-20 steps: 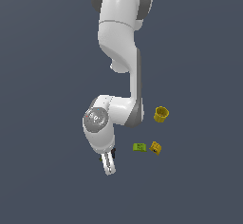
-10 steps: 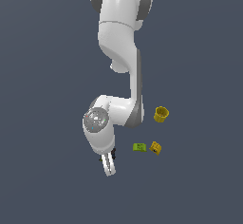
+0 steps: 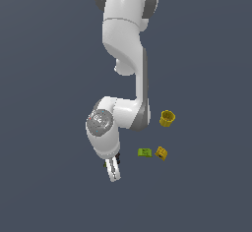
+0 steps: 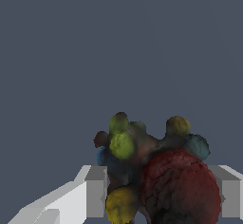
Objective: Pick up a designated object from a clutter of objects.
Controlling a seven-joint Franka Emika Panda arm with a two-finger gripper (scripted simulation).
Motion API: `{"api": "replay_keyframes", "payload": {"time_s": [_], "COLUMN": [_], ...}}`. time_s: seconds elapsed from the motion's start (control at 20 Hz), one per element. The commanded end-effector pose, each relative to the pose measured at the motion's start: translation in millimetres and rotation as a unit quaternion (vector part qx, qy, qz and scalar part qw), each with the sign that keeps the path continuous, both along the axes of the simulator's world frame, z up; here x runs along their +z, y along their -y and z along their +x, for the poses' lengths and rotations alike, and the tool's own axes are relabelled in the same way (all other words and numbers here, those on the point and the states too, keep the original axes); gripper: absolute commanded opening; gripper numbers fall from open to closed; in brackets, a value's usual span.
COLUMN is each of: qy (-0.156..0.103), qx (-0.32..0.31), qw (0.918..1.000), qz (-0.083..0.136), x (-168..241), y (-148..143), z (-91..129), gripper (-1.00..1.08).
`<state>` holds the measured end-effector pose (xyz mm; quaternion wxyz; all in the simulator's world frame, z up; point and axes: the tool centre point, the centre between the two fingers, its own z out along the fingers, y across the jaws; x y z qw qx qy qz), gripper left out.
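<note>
Dark mottled lump (image 4: 156, 175) sits between the two pale fingers (image 4: 95, 190) of the pincer (image 4: 159, 192) in the wrist view. Surface is knobbly: a large dark-red bulge, yellow-green knobs, a teal knob, blue and brown patches. One finger lies against its one flank, the other against the opposite flank; the fingers are spread by the lump's own width and appear to press on it, so the pincer reads as closed on the lump.

Exterior view: arm hangs down from 12 o'clock, elbow bent, wrist joint at about 8 o'clock of frame centre. Pincer (image 3: 113, 169) points downward at roughly 6 o'clock; the lump itself is mostly hidden behind it there, with dark bits showing on either side near the base of the fingers.

Other items, exterior view:
- flat green block (image 3: 144, 152), at 3 o'clock from the pincer, apart from it.
- yellow block (image 3: 161, 153), just beside the green one on its 3 o'clock side.
- yellow cup (image 3: 167, 118), at 1 o'clock from the two blocks, well apart, tilted.

Ground is plain dark grey-blue.
</note>
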<state>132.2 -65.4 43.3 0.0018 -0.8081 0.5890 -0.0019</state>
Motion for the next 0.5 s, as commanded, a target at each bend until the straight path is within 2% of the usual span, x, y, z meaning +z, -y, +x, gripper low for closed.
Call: {"api": "replay_keyframes", "payload": {"time_s": [0.0, 0.45], "qy": [0.001, 0.0], "qx": [0.0, -0.001], "qw": [1.0, 1.0], "qz": [0.0, 0.0], "x": [11, 85], "y": [-2, -20], "z": [1, 1], "gripper": [-1.0, -1.0]}}
